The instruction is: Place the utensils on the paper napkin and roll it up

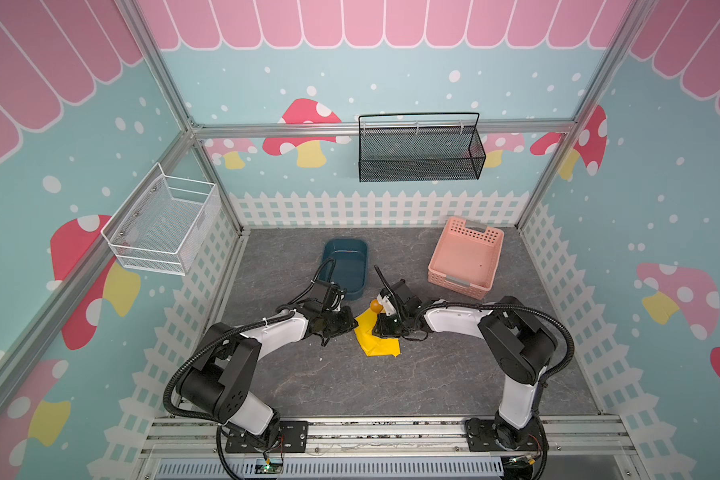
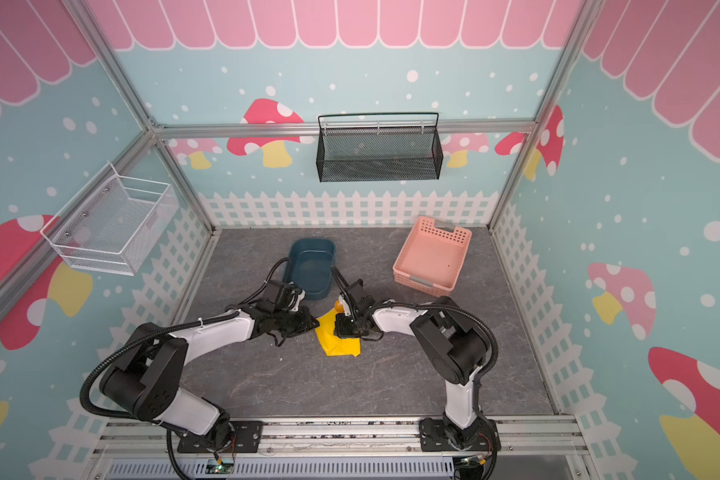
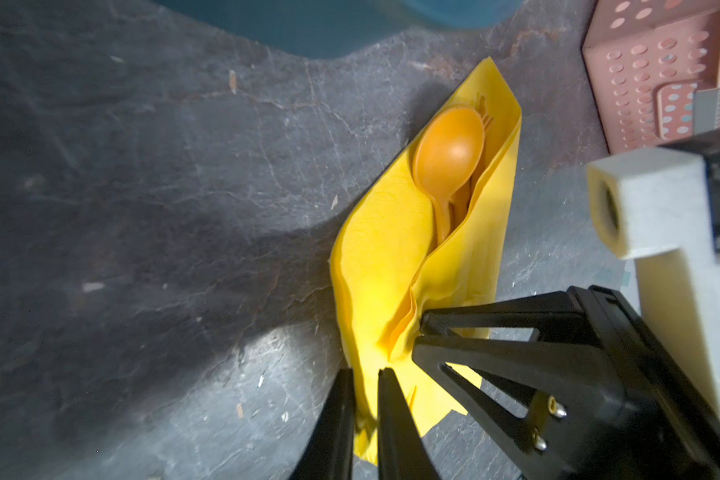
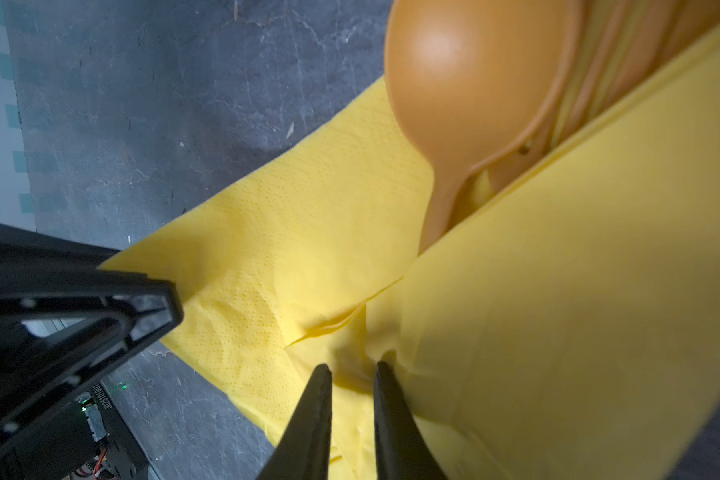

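1. A blue tub (image 1: pixel 347 259) sat mid-table (image 1: pixel 391 386), towards the back.
2. A pink basket (image 1: pixel 466 257) lay right of it, well apart.
3. A black mesh basket (image 1: pixel 420 156) hung on the back wall.
4. A white wire basket (image 1: pixel 163 226) hung on the left wall.

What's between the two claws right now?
The napkin, folded over the spoon, spans the gap; neither left claw nor right claw has closed on it yet. Both top views show it.
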Motion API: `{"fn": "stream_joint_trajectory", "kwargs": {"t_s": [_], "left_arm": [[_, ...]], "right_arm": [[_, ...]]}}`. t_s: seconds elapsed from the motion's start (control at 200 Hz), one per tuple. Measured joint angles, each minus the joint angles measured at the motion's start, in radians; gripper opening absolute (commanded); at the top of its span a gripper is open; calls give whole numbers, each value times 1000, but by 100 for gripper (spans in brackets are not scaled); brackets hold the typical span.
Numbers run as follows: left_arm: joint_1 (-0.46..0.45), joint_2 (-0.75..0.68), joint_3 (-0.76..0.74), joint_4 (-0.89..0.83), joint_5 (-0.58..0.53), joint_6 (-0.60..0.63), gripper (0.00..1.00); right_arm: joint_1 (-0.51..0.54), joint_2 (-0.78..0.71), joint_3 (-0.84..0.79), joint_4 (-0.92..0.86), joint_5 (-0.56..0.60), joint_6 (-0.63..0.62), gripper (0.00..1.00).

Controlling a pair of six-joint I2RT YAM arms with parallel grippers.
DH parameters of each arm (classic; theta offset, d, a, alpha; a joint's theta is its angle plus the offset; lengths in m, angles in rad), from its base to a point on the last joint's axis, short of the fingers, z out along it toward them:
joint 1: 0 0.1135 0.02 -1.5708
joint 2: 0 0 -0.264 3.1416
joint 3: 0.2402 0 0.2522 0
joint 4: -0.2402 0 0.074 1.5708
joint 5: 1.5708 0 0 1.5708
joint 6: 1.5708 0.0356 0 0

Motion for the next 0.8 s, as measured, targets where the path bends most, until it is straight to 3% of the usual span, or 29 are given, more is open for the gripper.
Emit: {"fn": "stream_joint_trajectory", "kwargs": {"t_s": [0.17,0.45,0.801], "left_arm": [[0,3,21,-33,-19,20,18],[-2,22,39,-60,-26,34,1],[-84,84,124,-66,29,10,0]], "right_arm": [[0,0,0,0,0,0,22],[0,0,0,-1,0,0,21],[0,0,0,-1,0,0,21]]}}
